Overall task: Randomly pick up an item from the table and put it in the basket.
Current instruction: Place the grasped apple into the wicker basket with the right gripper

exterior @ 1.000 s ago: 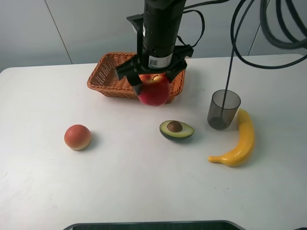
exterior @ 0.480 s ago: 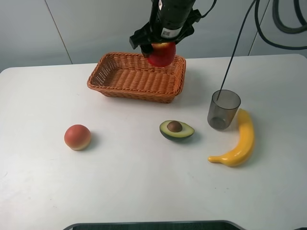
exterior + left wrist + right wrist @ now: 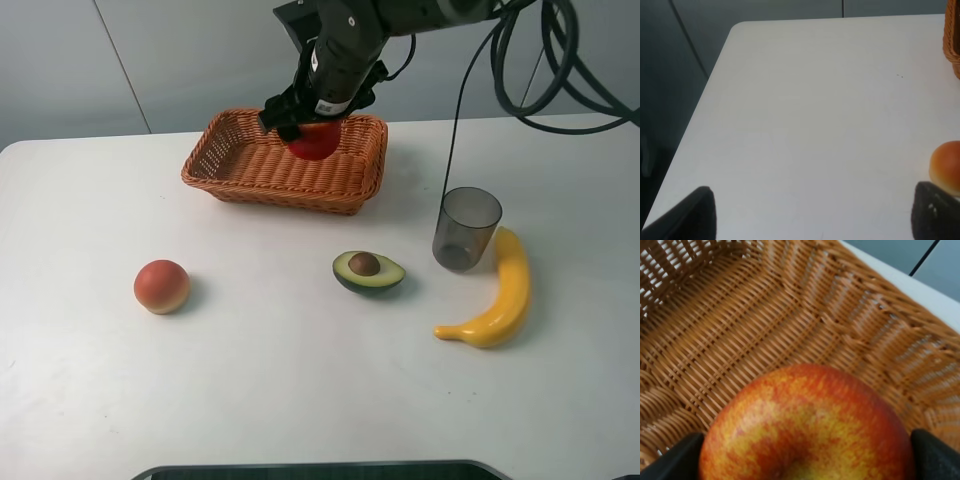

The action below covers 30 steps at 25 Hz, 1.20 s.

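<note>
The red apple (image 3: 313, 141) is held in my right gripper (image 3: 315, 130), which is shut on it and holds it inside the orange-brown wicker basket (image 3: 240, 160) at the back of the white table (image 3: 280, 380). In the right wrist view the apple (image 3: 805, 425) fills the lower part, with its yellowish patch, between the dark fingertips (image 3: 672, 460), just above the basket's woven floor (image 3: 740, 325). My left gripper (image 3: 812, 215) is open and empty over the table's left part; only its two fingertips show.
A peach-like fruit (image 3: 162, 286) lies at the left; it also shows in the left wrist view (image 3: 946, 167). A halved avocado (image 3: 368, 271), a grey translucent cup (image 3: 465, 228) and a yellow banana (image 3: 497, 295) lie at the right.
My right gripper has carried the apple from over the basket's front rim farther back, into the basket.
</note>
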Tool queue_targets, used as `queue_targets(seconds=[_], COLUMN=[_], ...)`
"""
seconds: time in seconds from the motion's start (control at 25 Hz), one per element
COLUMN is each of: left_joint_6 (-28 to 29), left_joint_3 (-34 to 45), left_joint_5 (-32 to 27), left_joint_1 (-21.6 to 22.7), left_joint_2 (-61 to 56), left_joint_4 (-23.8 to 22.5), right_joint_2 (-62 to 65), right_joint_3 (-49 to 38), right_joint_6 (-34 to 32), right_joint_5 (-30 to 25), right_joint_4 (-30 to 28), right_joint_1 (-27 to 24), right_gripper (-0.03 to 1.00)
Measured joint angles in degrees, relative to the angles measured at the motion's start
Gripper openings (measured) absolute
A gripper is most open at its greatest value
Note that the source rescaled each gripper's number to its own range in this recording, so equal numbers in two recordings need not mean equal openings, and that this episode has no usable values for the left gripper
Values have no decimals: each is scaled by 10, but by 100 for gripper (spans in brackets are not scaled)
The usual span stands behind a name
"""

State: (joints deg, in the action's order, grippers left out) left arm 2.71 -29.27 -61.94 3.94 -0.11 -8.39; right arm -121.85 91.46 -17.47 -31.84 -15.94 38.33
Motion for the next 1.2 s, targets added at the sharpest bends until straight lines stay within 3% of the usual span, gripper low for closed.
queue_targets(seconds=[0.6, 0.64, 0.68, 0.72, 0.76, 0.8, 0.92, 1.2], left_joint_6=[0, 0, 0, 0, 0, 0, 0, 0], left_joint_3=[0, 0, 0, 0, 0, 0, 0, 0], left_joint_5=[0, 0, 0, 0, 0, 0, 0, 0], left_joint_1=[0, 0, 0, 0, 0, 0, 0, 0], left_joint_2=[0, 0, 0, 0, 0, 0, 0, 0], left_joint_4=[0, 0, 0, 0, 0, 0, 0, 0], right_joint_2=[-37, -37, -37, -37, -37, -37, -36, 16], right_joint_3=[0, 0, 0, 0, 0, 0, 0, 0], right_joint_6=[-10, -10, -11, -11, -11, -11, -11, -22], right_joint_5=[18, 18, 18, 18, 18, 18, 17, -23], right_joint_4=[-15, -15, -15, -15, -15, -15, -15, -12], right_joint_1=[0, 0, 0, 0, 0, 0, 0, 0], right_gripper=[4, 13, 38, 70, 85, 93, 99, 100])
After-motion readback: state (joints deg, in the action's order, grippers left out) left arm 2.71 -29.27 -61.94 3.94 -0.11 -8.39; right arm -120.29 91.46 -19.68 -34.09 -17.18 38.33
